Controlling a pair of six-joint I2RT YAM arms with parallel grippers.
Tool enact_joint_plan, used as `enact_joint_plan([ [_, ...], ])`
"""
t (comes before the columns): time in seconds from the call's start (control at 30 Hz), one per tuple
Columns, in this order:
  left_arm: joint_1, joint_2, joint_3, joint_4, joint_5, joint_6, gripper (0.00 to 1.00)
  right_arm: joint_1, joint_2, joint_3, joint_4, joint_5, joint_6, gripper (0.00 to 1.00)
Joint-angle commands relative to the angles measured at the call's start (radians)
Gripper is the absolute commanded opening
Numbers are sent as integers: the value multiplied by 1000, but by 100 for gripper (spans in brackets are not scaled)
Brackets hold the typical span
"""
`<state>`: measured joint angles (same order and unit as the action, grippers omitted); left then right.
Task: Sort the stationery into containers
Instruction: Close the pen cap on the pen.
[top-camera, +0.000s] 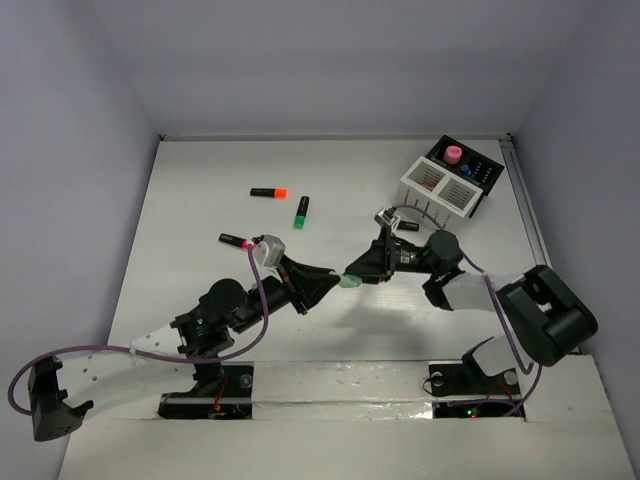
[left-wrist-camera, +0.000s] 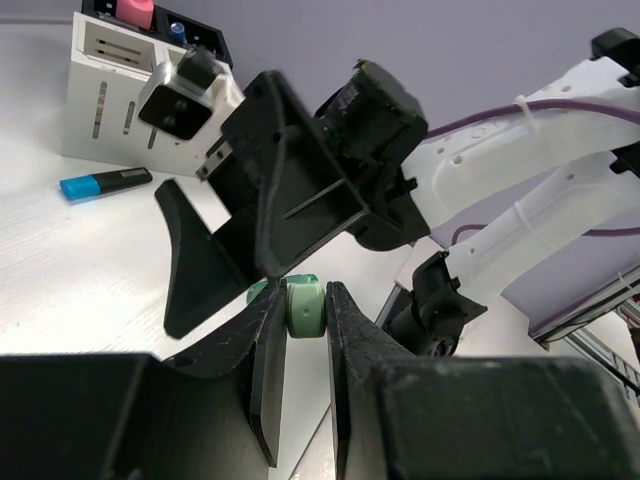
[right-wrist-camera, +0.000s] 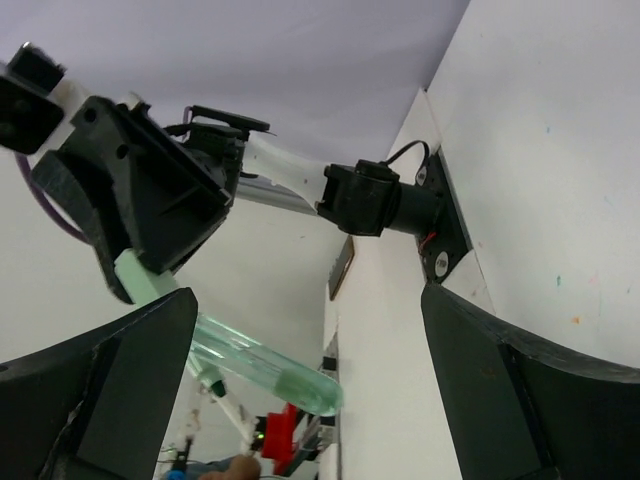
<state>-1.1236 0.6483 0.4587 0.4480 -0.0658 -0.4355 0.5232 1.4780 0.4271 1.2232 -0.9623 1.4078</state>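
Pinching the green pen (right-wrist-camera: 262, 366), the left gripper (left-wrist-camera: 305, 298) has both fingers pressed onto the pen's solid mint end. Pen is up off the table (top-camera: 200, 180), held in the air between the two arms. Pen look: short, with an opaque mint end in the grip, then a see-through green barrel ending in a rounded tip.

Straight ahead of the left fingertips, facing them: right gripper (right-wrist-camera: 308, 330), fingers spread wide, nothing in them. The pen barrel pokes into that gap, close by one finger; cannot tell whether it touches.

Past the right gripper, ahead and left of the holding hand: blue highlighter (left-wrist-camera: 104, 183) flat on the table, just in front of the white slatted box (top-camera: 437, 186). The black box (top-camera: 482, 175) is joined to the white box's far side, and a pink-topped item (top-camera: 454, 154) stands upright where the two boxes meet.

Off the hand's left side, well apart from it: green-capped highlighter (top-camera: 301, 211), and beyond it the orange-capped highlighter (top-camera: 268, 192), both lying flat and not touching each other. Back beside the left wrist: pink-capped highlighter (top-camera: 230, 238), flat, near the wrist camera.

Edges: walls (top-camera: 330, 60) close the table on the left, far and right sides. The boxes sit near the far right corner, close to the right wall. Bare tabletop shows under the pen and on the hand's right side, back to the near edge where the arm bases are bolted. More bare surface lies between the loose highlighters and the far wall.
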Motion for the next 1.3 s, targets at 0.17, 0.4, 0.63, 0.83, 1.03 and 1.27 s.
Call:
enact_joint_plan([
  [0.17, 5, -18, 15, 44, -12, -14, 0, -3, -137, 42, -103, 60, -115, 95],
  [0.4, 5, -62, -18, 75, -43, -9, 0, -3, -217, 29, -337, 86, -193, 85],
  [0.63, 5, -59, -26, 101, -52, -5, 0, -3, -268, -5, -281, 92, -148, 64],
  [0.83, 5, -73, -40, 109, -81, -9, 0, -3, -288, -40, -209, 103, -96, 55],
  [1.03, 5, -104, -64, 123, -115, -20, 0, -3, -320, -67, -194, 123, -78, 59],
  [1.27, 5, -131, -84, 133, -141, -31, 0, -3, -334, -97, -128, 126, -55, 64],
])
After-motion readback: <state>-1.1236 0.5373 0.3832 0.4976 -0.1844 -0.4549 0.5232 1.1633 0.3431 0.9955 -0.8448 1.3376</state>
